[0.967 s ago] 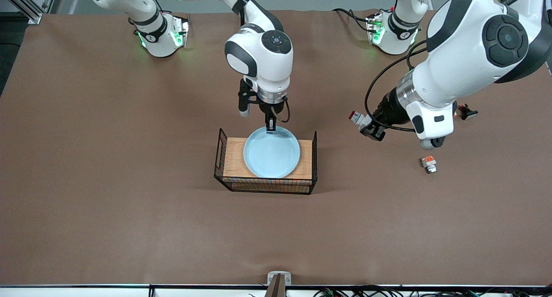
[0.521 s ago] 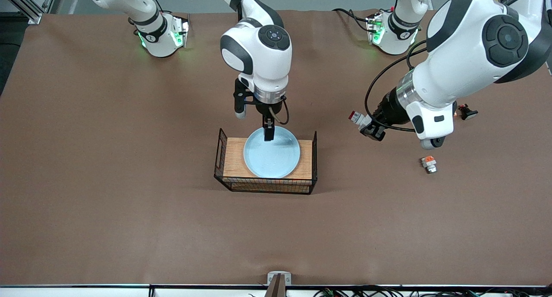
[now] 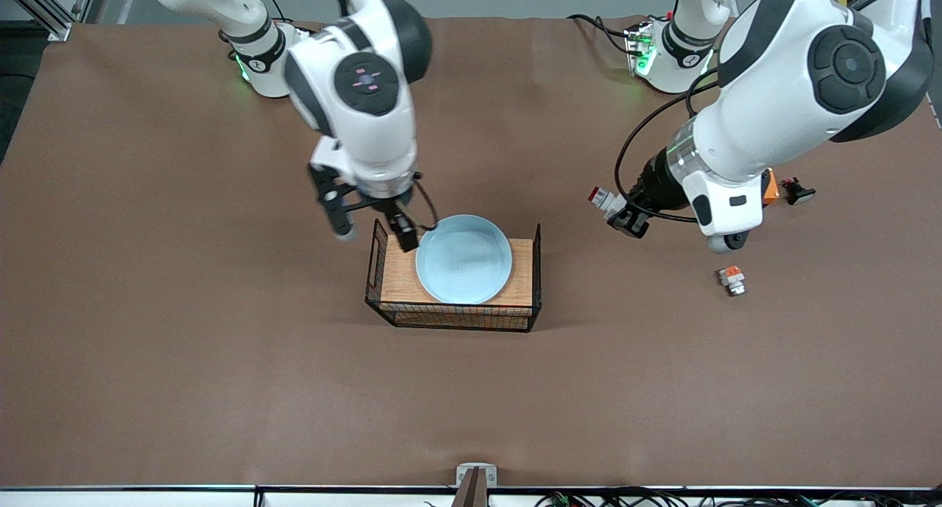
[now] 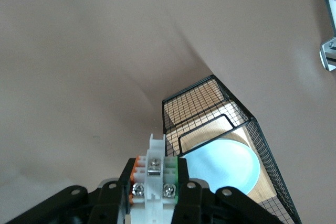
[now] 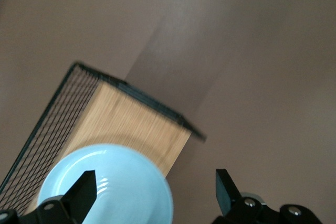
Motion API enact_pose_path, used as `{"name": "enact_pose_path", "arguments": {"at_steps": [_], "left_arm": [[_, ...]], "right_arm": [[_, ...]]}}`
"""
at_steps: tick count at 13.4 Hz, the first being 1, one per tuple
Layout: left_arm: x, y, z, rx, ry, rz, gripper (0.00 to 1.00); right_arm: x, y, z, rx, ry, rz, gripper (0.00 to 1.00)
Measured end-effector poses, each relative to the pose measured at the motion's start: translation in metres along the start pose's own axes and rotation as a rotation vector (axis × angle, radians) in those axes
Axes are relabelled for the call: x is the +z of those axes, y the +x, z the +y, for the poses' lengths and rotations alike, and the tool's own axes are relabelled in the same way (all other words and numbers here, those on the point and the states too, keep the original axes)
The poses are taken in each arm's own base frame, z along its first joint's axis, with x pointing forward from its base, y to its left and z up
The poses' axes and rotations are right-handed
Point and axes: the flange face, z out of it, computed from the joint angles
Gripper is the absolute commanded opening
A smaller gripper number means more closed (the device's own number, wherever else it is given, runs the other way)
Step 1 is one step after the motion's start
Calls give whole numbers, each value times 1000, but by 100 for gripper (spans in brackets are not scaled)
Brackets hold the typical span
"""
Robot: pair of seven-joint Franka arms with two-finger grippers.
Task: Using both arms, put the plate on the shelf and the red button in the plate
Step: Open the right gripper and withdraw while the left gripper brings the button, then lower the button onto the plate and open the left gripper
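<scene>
The pale blue plate [image 3: 464, 259] lies flat on the wooden top of the wire rack [image 3: 397, 271]. My right gripper [image 3: 375, 235] is open and empty, above the rack's edge at the right arm's end, just off the plate's rim. In the right wrist view the open gripper [image 5: 155, 190] hangs over the plate [image 5: 105, 182]. My left gripper [image 3: 622, 216] is shut on the red button [image 3: 600, 196], in the air over bare table toward the left arm's end of the rack. The left wrist view shows the button [image 4: 156, 177] clamped between the fingers, with the plate [image 4: 223, 163] past it.
A small piece with an orange-red block [image 3: 731, 279] lies on the table near the left arm. An orange box [image 3: 770, 187] and a small black piece [image 3: 797, 191] lie partly under the left arm. The rack has raised wire ends [image 3: 377, 249].
My right gripper has come off the plate's rim and swung toward the right arm's end of the rack. The plate stays put. My left gripper with the button has shifted slightly toward the rack.
</scene>
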Motion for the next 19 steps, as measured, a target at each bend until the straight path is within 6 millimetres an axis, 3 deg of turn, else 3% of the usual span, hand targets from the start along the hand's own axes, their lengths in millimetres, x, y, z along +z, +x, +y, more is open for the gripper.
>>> {"name": "enact_pose_path", "arguments": {"at_steps": [2,4,7,9,11,16,19], "left_arm": [[9,-25,8,-7,-20,-4,30],[24,-62,16,-20,-36,0,30],[58,-108,29,-114,-64,22,30],[83,-128,38,-208,-88,19,30],[99,-134,47,-333,-114,3,30],[139,-122,72,-556,-126,30,30],[182,-137,81,-575,-164,116,30]], "right_arm": [[-17,55,13,-158,-21,-13,100],[-30,104,27,-297,-28,-28,100],[-40,178,56,-516,-59,-61,100],[-43,235,80,-653,-67,-89,100],[-42,283,103,-773,-66,-113,100],[-35,378,161,-976,-55,-165,100],[-36,406,184,-969,-49,-174,100]]}}
